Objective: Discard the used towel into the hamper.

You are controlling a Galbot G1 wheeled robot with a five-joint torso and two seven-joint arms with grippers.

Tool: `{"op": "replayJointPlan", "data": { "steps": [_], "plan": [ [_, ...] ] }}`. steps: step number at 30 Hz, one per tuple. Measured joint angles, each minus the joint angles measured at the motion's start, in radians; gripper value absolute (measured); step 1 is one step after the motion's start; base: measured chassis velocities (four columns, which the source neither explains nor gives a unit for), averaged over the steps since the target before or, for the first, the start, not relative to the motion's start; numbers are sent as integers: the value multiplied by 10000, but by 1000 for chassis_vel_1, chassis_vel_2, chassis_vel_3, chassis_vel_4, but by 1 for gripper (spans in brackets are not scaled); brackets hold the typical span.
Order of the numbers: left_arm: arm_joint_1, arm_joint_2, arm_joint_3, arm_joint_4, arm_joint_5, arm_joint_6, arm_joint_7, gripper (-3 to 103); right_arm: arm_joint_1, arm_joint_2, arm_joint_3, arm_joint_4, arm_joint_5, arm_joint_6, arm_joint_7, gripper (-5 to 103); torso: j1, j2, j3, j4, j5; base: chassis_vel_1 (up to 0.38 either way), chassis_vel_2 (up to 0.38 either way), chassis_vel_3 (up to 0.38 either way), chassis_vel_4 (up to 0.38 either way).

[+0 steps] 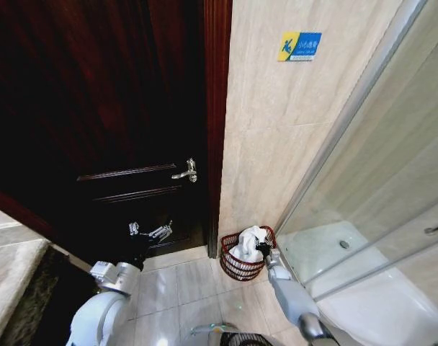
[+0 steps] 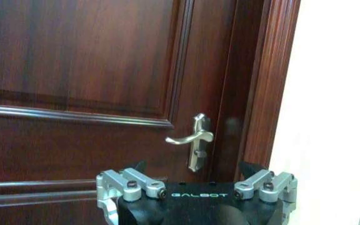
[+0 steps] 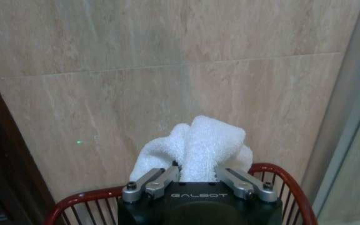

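The hamper [image 1: 237, 268] is a small reddish-brown wire basket on the floor tiles, set in the corner between the door frame and the shower glass. The white towel [image 1: 248, 239] bulges up over its rim. My right gripper [image 1: 262, 249] hangs over the hamper's right side, shut on the towel. In the right wrist view the towel [image 3: 198, 143] rises from between the fingers [image 3: 152, 182], with the hamper's rim [image 3: 281, 171] just beneath. My left gripper [image 1: 148, 231] is held open and empty in front of the dark door, well left of the hamper; its fingertips [image 2: 137, 167] stand wide apart.
A dark wooden door with a silver lever handle [image 1: 186, 171] [image 2: 191, 138] fills the left. Beige tiled wall [image 1: 276, 130] stands behind the hamper, with a blue-yellow sign [image 1: 300, 45] high up. The glass shower enclosure [image 1: 377, 216] closes off the right. A stone counter edge [image 1: 10, 281] sits at lower left.
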Motion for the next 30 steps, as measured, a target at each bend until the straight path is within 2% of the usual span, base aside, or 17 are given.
{"op": "replayJointPlan", "data": {
  "steps": [22, 30],
  "plan": [
    [0, 0, 0, 0, 0, 0, 0, 99, 506, 24, 129, -765, -145, -693, -662, 12, -641, -1413, -775, -1, 0, 0, 0, 0, 0],
    [0, 0, 0, 0, 0, 0, 0, 99, 678, 89, 262, -1018, -511, -944, -822, 12, -851, -1880, -1033, 0, 0, 0, 0, 0, 0]
  ]
}}
